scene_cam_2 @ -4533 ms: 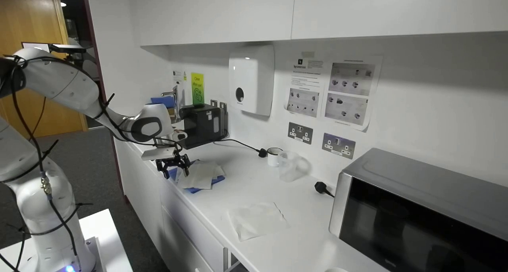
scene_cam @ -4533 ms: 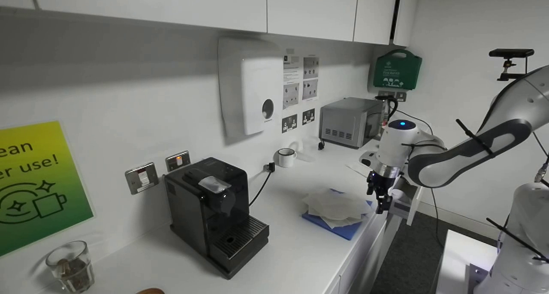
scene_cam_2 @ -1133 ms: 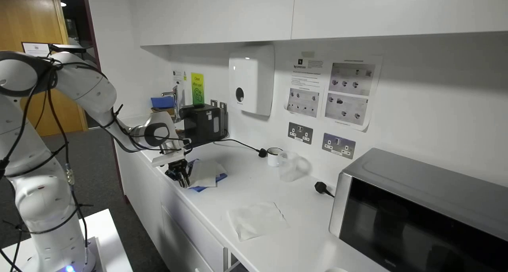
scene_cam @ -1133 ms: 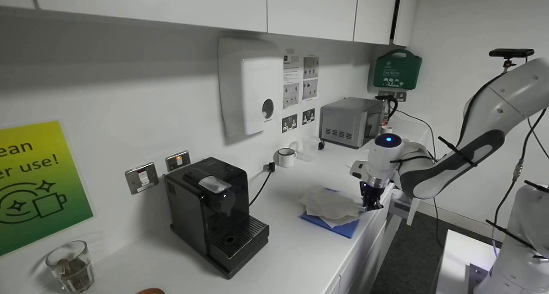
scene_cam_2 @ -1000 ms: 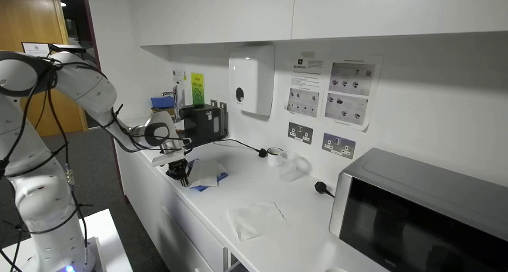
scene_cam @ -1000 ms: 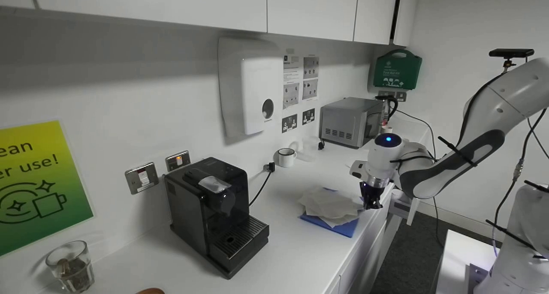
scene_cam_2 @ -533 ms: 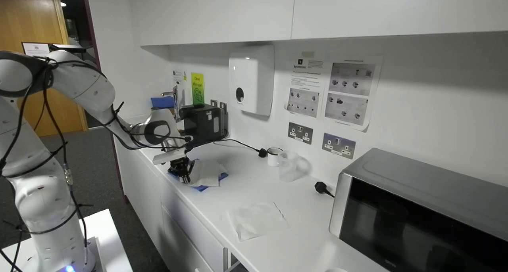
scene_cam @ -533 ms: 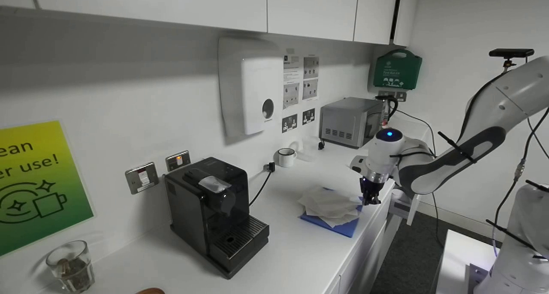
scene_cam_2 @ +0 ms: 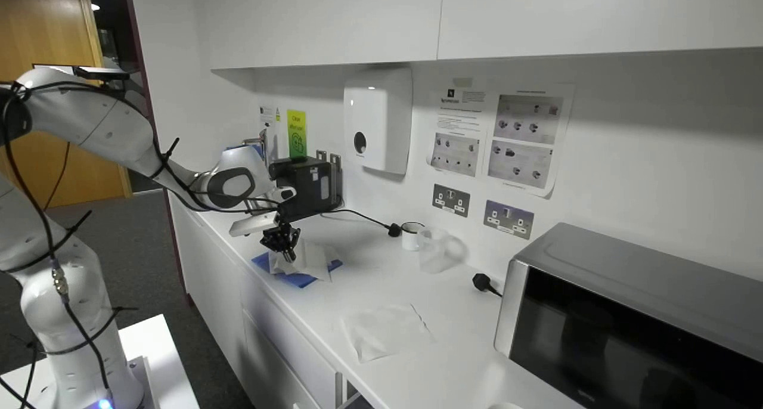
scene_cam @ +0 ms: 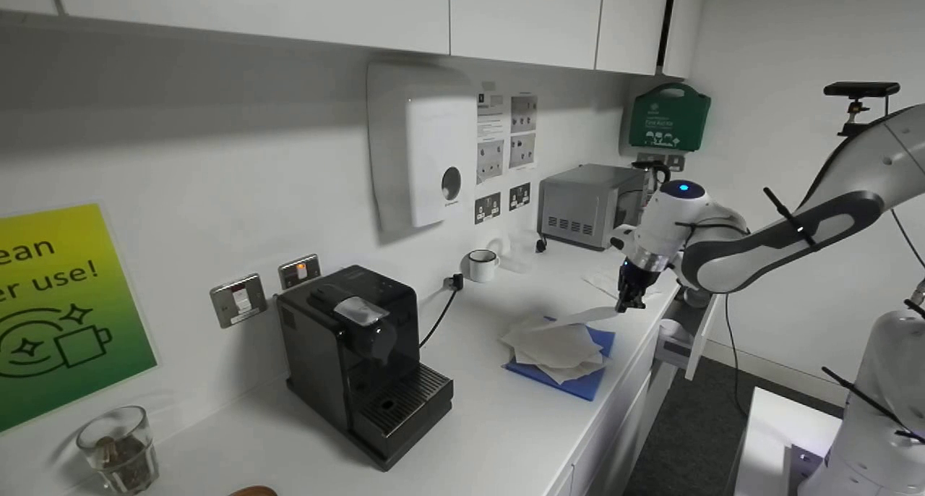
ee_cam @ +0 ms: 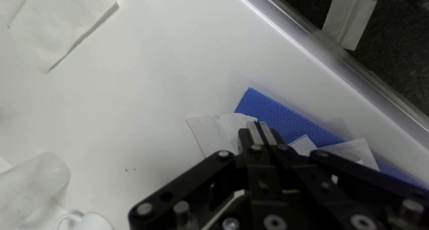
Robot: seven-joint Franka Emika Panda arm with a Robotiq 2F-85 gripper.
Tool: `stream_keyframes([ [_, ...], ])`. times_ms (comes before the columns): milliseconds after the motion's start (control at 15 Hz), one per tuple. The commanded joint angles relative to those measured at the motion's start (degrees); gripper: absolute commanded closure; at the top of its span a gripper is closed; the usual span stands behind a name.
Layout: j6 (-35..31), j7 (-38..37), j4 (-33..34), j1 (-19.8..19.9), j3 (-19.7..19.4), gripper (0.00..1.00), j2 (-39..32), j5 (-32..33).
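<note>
My gripper (scene_cam: 630, 308) hangs a little above the counter by a pile of white paper sheets (scene_cam: 553, 350). In the wrist view the fingers of the gripper (ee_cam: 260, 125) lie nearly together. A thin white sheet (scene_cam: 589, 315) stretches from the fingertips down to the pile, its edge pinched between them. The raised sheet (ee_cam: 231, 124) curves beside one fingertip in the wrist view. Under the pile lies a blue cloth (scene_cam: 587, 386), whose dimpled corner also shows as blue cloth (ee_cam: 281, 112) below the fingers. Another part of the pile is hidden behind the gripper there.
A black coffee machine (scene_cam: 354, 358) and a microwave (scene_cam: 578, 207) stand on the counter. Between them, near the wall, are a white mug (scene_cam: 483, 266) and a clear plastic cup (scene_cam_2: 433, 251). One loose sheet (scene_cam_2: 387, 331) lies flat nearby. A drawer (scene_cam: 676, 348) juts from the counter front.
The jaws, apart in the oldest frames, came together low at the pile's counter-edge side. Since then my gripper has risen and shifted toward the microwave, lifting one sheet's edge off the pile.
</note>
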State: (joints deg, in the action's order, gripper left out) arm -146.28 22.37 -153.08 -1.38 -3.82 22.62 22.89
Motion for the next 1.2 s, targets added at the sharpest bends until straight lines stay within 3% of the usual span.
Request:
stream_keyframes([
  [0, 2.23, 0.25, 0.63, 0.48, -3.14, 1.0, 2.99, -7.4],
  [400, 5.52, 0.44, 2.75, 1.78, -9.15, 1.0, 4.08, -18.17],
  [1133, 9.39, 0.33, 8.29, 8.69, -16.37, 1.0, 2.52, -22.95],
])
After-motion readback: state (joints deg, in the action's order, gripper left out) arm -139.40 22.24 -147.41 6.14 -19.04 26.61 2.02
